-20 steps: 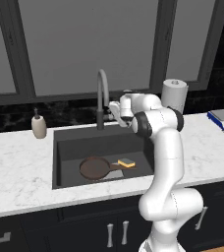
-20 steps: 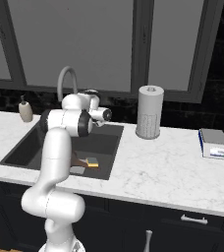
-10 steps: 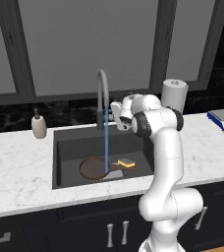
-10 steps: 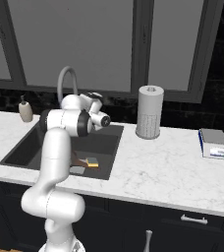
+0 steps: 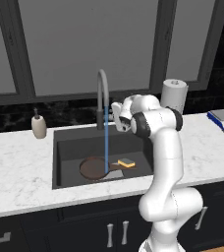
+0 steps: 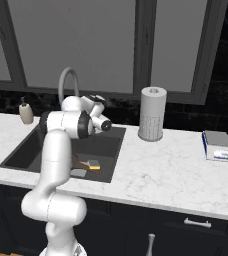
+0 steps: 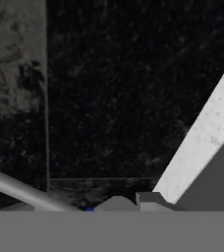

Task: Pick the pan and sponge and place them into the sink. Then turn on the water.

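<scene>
Water (image 5: 106,138): a thin blue stream is falling straight from the faucet (image 5: 102,98) spout onto the pan (image 5: 93,168).
Pan: lying flat on the sink (image 5: 67,152) floor, its handle pointing toward the sponge (image 5: 126,162).
Sponge: resting in the basin just beside the pan's handle, right of the stream.
Sink: set in the marble counter (image 5: 15,167), holding both items.
Gripper (image 5: 117,114): hovering just right of the faucet's upright stem, above the basin's back edge; whether its jaws are apart or together cannot be told.
Key relation: the faucet is standing immediately left of the gripper, pan and sponge below and forward of it.
Progress: by judgement, all steps appear done.
</scene>
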{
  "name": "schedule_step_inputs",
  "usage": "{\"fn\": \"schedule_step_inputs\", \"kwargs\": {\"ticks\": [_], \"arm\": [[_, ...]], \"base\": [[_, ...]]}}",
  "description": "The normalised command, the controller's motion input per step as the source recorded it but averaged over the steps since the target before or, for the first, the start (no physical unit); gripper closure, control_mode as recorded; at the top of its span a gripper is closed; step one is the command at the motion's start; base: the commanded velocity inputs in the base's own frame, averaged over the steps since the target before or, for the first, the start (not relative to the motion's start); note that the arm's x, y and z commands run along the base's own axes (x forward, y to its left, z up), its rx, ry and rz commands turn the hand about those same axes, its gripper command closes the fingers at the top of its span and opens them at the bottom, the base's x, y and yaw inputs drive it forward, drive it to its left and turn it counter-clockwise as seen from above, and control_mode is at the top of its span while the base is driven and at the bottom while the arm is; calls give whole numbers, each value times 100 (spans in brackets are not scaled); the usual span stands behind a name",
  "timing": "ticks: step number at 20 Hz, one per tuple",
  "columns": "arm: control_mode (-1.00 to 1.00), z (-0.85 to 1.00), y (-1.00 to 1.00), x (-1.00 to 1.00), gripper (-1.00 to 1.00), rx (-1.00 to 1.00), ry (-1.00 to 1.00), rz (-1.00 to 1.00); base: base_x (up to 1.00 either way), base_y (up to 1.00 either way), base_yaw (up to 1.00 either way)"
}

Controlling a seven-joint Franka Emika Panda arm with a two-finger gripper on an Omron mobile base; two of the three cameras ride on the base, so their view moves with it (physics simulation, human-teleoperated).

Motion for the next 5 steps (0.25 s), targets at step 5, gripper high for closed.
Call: {"fn": "schedule_step_inputs", "kwargs": {"ticks": [5], "arm": [[-100, 0, 0, 0, 100, 0, 0, 0]], "base": [[0, 0, 0]]}}
